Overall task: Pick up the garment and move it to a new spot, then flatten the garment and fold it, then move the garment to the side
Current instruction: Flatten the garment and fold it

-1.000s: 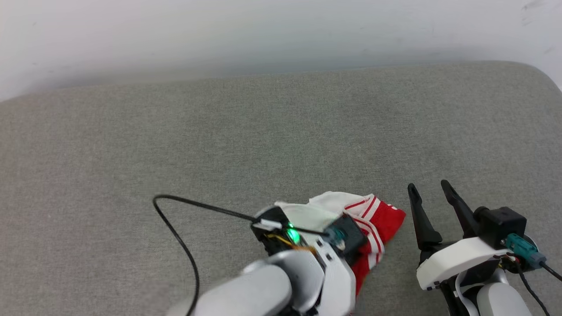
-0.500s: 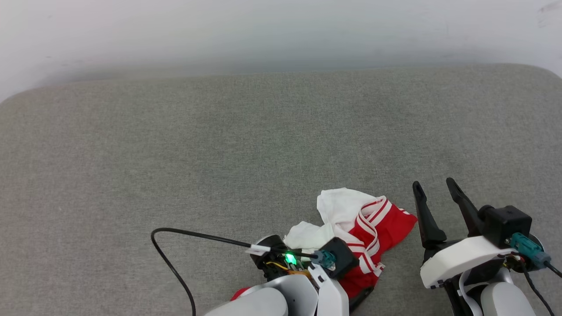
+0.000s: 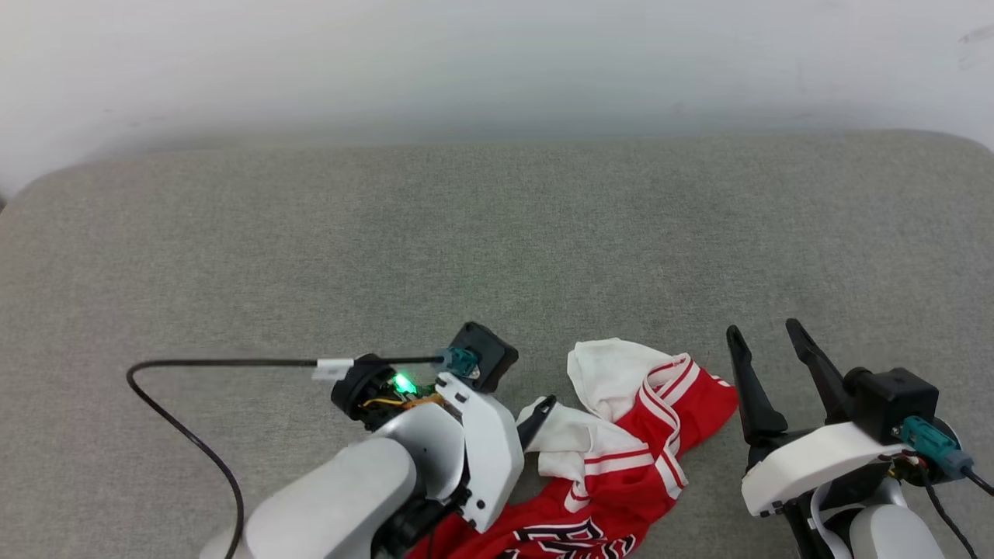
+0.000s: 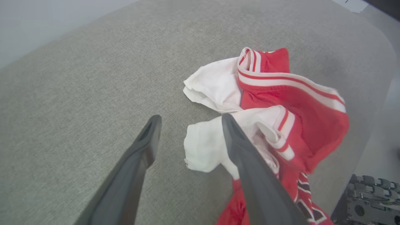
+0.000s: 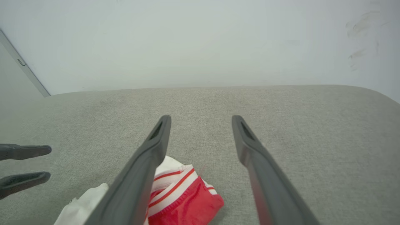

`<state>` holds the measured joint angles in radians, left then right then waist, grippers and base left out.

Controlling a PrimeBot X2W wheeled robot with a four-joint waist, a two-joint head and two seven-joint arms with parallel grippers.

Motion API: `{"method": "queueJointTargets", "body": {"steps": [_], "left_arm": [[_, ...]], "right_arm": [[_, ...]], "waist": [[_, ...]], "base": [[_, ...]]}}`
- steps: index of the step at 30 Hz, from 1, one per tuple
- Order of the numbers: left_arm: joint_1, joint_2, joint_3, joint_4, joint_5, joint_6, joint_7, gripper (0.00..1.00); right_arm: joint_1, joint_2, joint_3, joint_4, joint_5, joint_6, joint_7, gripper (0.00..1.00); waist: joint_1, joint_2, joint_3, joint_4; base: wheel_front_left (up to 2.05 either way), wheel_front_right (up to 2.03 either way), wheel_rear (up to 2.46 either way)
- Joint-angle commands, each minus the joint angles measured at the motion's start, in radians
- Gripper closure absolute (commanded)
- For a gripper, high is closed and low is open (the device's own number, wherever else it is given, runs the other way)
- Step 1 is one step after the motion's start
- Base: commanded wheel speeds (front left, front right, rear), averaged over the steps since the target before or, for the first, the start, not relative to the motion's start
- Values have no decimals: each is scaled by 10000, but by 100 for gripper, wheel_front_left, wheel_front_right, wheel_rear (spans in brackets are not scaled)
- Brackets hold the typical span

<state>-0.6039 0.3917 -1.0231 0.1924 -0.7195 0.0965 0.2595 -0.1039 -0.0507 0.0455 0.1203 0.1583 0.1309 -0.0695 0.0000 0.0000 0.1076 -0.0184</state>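
STEP: relocation looks done; your flattening comes next | GARMENT: garment (image 3: pixel 621 458) lies crumpled on the grey cushion (image 3: pixel 497 256), between both arms | LEFT: left gripper (image 4: pixel 187 125) fingers spread, empty, just beside a white sleeve | RIGHT: right gripper (image 3: pixel 765 341) fingers spread, empty | NEXT: you likely need each gripper on an opposite edge to spread the cloth
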Motion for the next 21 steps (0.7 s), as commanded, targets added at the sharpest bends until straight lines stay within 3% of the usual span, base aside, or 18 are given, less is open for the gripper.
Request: {"method": "queueJointTargets", "body": {"steps": [1,8,17,18,19,20,21], "left_arm": [[-164,67,49,101,-150,-69,264,0],[-705,269,-315,947,-857,-728,2276,0],[-1054,-103,-961,2161,-1015,-1278,3575,0],[-1069,-158,-1075,2310,-995,-1338,3736,23],[-1024,-246,-1186,2443,-1041,-1400,3927,57],[-965,-335,-1315,2558,-1109,-1466,4125,74],[-919,-408,-1448,2650,-1123,-1551,4276,100]], "right_arm": [[-64,8,35,-61,24,-3,6,0],[-233,8,105,8,88,-3,-85,0],[-482,9,179,161,81,-3,-251,0],[-510,9,183,168,71,-3,-267,0],[-535,9,179,169,54,-3,-288,0],[-557,8,176,161,40,-3,-294,0],[-574,9,179,159,26,-3,-310,0]], "waist": [[0,0,150,-92],[0,0,599,-538],[0,0,933,-916],[0,0,949,-936],[0,0,956,-952],[0,0,959,-965],[0,0,956,-976]], "base": [[0,0,0],[0,0,0],[0,0,0],[0,0,0],[0,0,0],[0,0,0],[0,0,0]]}}
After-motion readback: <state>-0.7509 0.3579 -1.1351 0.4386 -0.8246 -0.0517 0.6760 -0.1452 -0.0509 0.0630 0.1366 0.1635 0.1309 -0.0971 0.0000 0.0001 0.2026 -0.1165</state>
